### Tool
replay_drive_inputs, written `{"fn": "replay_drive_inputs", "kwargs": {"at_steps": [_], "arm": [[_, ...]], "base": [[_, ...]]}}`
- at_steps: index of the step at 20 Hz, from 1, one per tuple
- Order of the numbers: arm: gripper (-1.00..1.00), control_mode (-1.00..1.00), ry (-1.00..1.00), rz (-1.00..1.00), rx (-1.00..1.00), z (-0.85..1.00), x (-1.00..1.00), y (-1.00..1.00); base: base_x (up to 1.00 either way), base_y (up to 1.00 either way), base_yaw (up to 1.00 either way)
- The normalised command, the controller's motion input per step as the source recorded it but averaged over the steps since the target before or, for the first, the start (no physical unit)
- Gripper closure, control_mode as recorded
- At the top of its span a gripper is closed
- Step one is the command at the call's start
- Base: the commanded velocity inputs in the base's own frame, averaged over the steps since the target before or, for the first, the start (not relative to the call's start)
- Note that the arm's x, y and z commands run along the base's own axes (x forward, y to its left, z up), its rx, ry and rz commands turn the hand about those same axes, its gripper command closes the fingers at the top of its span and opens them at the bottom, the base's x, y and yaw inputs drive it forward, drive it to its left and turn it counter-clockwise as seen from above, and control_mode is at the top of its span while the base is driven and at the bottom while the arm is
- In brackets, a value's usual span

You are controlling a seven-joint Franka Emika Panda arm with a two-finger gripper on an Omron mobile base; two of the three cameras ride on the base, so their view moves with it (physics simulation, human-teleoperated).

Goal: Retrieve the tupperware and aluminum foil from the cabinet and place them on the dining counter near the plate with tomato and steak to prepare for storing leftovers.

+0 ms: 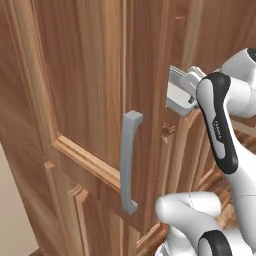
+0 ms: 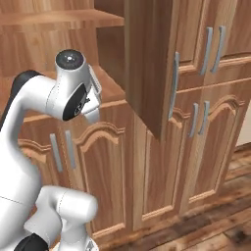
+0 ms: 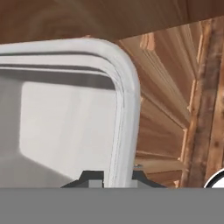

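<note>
The tupperware (image 3: 65, 127) is a translucent grey-white container with a rounded rim; in the hand view it spreads over the left side. Its rim runs down between my two fingertips, and my gripper (image 3: 117, 178) is shut on it. In the left base view the tupperware (image 1: 176, 92) hangs at my gripper (image 1: 187, 97), just right of the cabinet's open door (image 1: 90, 100) and in front of the cabinet opening. The cabinet (image 2: 59, 19) shows its inner shelves behind my arm. The aluminum foil, the dining counter and the plate are out of view.
The open cabinet door (image 2: 147, 63) with its grey bar handle (image 2: 174, 83) juts out right of my arm. Another grey handle (image 1: 129, 160) is close on my left. Lower doors (image 2: 103, 171) stand below, and there is wood floor (image 2: 215, 225) at the lower right.
</note>
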Motion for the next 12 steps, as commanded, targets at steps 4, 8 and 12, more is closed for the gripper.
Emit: {"fn": "replay_drive_inputs", "kwargs": {"at_steps": [4,8,12], "arm": [[1.0,1.0,0.0,0.0,0.0,0.0,0.0,0.0],[1.0,1.0,0.0,0.0,0.0,0.0,0.0,0.0],[1.0,1.0,0.0,0.0,0.0,0.0,0.0,0.0]], "base": [[0.06,0.02,-0.53],[0.01,0.01,-0.6],[0.0,0.0,-0.66]]}}
